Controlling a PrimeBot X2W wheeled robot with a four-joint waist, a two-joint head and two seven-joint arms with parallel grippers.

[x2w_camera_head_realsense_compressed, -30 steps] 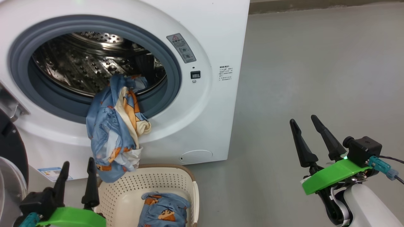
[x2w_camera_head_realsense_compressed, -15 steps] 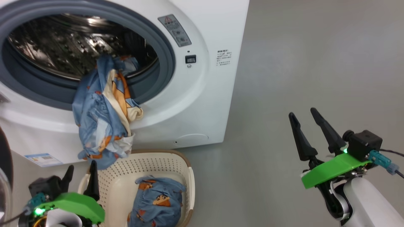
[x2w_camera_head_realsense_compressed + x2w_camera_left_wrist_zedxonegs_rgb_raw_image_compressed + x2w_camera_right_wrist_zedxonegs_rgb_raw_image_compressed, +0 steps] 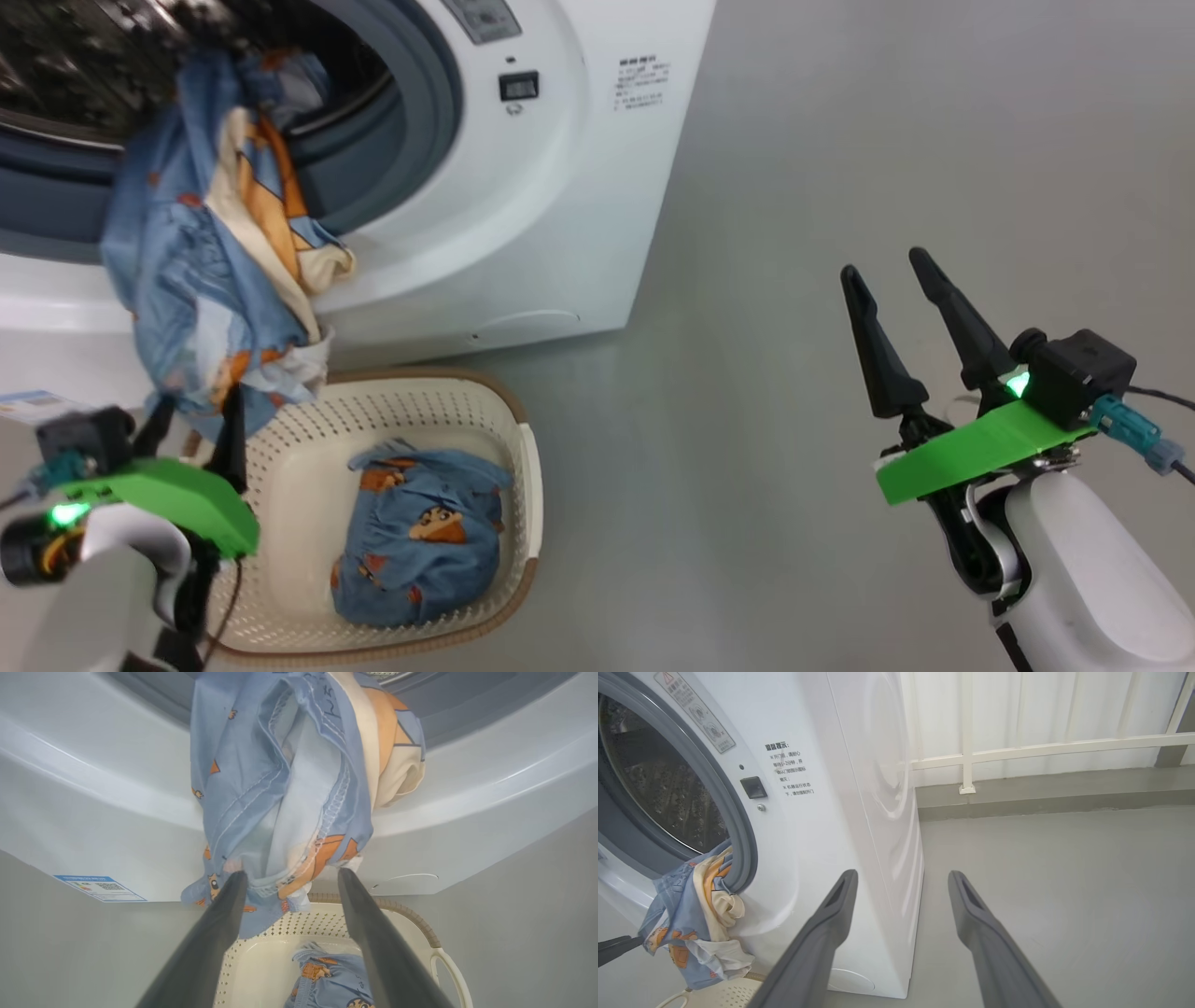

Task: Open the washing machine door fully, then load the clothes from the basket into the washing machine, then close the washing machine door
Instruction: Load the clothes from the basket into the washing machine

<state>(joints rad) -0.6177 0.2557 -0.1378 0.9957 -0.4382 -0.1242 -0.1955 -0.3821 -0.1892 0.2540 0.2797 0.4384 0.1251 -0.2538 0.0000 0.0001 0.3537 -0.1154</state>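
The washing machine (image 3: 523, 215) stands open, its door out of view. A light blue cartoon-print piece of the clothes (image 3: 201, 261) hangs from the drum over the grey ring, its hem reaching the basket (image 3: 518, 467). Another blue bundle (image 3: 420, 537) lies in the basket. My left gripper (image 3: 196, 411) is open at the basket's left rim, just under the hanging hem. In the left wrist view the gripper (image 3: 290, 875) has its tips at the hanging cloth's (image 3: 285, 788) lower edge, not closed on it. My right gripper (image 3: 883, 264) is open over bare floor, right of the machine.
Grey floor (image 3: 840, 140) stretches to the right of the machine. In the right wrist view, my right gripper (image 3: 902, 874) points past the machine's corner (image 3: 878, 812) toward a white railing (image 3: 1041, 746) and a low kerb at the back. A blue-white label (image 3: 100, 887) sits low on the machine front.
The head camera has tipped down and turned, sliding the machine up and left in the picture. My left gripper has closed in on the hanging cloth's hem. Both grippers stay open.
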